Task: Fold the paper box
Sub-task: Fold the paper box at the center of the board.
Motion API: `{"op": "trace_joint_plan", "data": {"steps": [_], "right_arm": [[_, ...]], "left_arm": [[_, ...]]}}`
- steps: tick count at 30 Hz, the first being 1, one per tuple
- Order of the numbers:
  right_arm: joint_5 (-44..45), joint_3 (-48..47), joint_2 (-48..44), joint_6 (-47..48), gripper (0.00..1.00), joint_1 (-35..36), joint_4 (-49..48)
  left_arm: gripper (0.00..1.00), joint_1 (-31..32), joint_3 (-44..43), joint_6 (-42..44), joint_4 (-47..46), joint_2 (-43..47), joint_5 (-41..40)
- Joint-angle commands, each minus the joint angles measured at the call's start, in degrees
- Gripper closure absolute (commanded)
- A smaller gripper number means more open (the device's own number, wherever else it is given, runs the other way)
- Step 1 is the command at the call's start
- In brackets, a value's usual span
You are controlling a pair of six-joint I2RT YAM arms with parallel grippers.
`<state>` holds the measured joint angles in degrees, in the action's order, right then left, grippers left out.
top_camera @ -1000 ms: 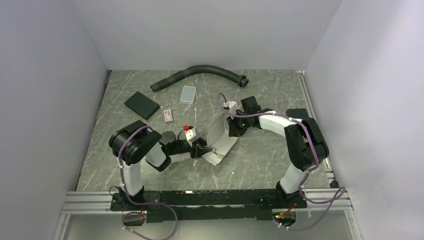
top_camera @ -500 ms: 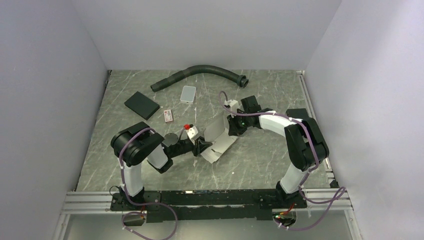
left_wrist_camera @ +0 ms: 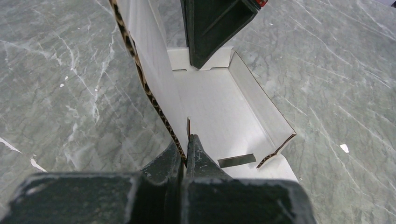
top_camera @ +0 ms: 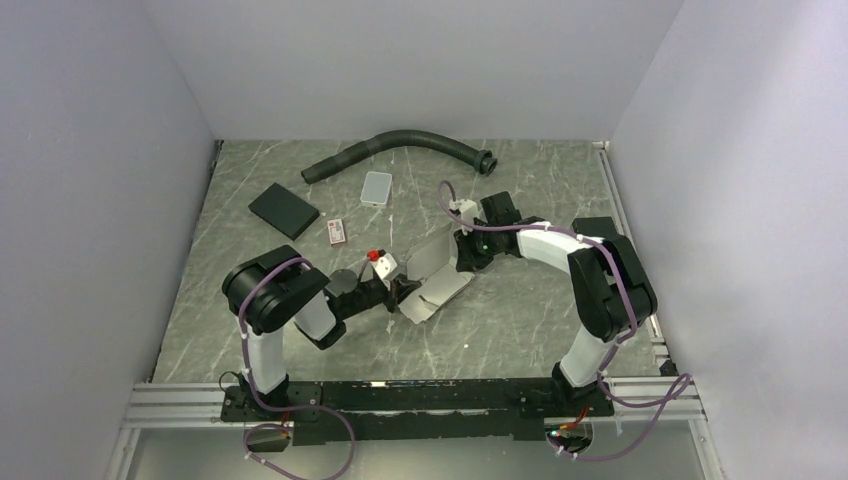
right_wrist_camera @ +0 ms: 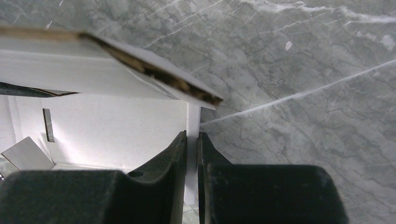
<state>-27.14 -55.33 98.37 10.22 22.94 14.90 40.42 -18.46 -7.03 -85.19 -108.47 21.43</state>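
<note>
Two arms rise from the near edge of the table point(top_camera: 520, 320) and meet over its middle, where the paper box point(top_camera: 432, 280) lies half-formed: a shallow white tray resting on the surface, with one long panel standing tilted along its left side. The left gripper point(top_camera: 402, 291) reaches in from the near left. In the left wrist view its jaws are pressed together on the near end of that standing panel point(left_wrist_camera: 154, 79), whose cut edge shows brown fluting. The same view looks down into the tray: the floor is white, with a narrow slot point(left_wrist_camera: 236, 160) cut near the near end, low side walls folded up on the right, and one dark finger of the right gripper point(left_wrist_camera: 205, 58) standing at the far end wall. The right gripper point(top_camera: 462, 250) comes in from the far right. In the right wrist view its jaws point(right_wrist_camera: 191, 135) are pinched on a thin white tab of the box point(right_wrist_camera: 116, 121), a detail too small to read from above. Only the top view shows the far half of the table: a small red-and-white item point(top_camera: 338, 231), then a black pad point(top_camera: 284, 210) toward the left edge, a grey tile point(top_camera: 377, 187), and a dark hose point(top_camera: 400, 147) curving along the far edge, all well apart from the box.
</note>
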Motion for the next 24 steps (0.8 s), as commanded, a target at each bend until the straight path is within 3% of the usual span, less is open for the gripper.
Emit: {"op": "trace_joint_plan", "data": {"steps": [1, 2, 3, 4, 6, 8, 13, 19, 24], "right_arm": [[-1.1, -2.1, 0.4, -0.7, 1.00, 0.9, -2.1], [-0.3, -2.0, 0.5, -0.7, 1.00, 0.8, -2.2], [0.7, -2.0, 0.6, -0.6, 1.00, 0.8, -2.3], [1.4, -2.0, 0.6, -0.6, 1.00, 0.7, -2.4], [2.8, -1.9, 0.4, -0.5, 1.00, 0.5, -2.6], [3.9, -1.7, 0.1, -0.4, 1.00, 0.4, -2.8], [6.0, -1.7, -0.1, -0.1, 1.00, 0.2, -3.0], [8.3, -1.6, -0.3, -0.2, 1.00, 0.2, -3.3], [9.0, -1.9, 0.1, -0.1, 0.86, 0.2, -2.8]], "left_arm": [[1.00, 1.0, 0.0, 1.4, -3.1, 1.8, -0.7], [0.96, 1.0, -0.1, 0.6, -3.1, 1.6, -0.9], [0.83, 1.1, -0.1, -0.5, -3.4, 1.4, -2.2], [0.63, 1.0, 0.2, -1.8, -3.6, 1.6, -4.2], [0.49, 0.9, 1.1, -1.8, -3.7, 3.0, -6.1], [0.41, 1.0, 2.4, -1.6, -3.6, 5.2, -6.8], [0.34, 0.6, 4.3, -2.0, 3.2, 13.0, -7.8], [0.34, 0.6, 2.4, -7.1, 27.0, 26.0, -16.4], [0.34, 0.6, -0.7, -15.7, 47.2, 34.0, -21.3]]}}
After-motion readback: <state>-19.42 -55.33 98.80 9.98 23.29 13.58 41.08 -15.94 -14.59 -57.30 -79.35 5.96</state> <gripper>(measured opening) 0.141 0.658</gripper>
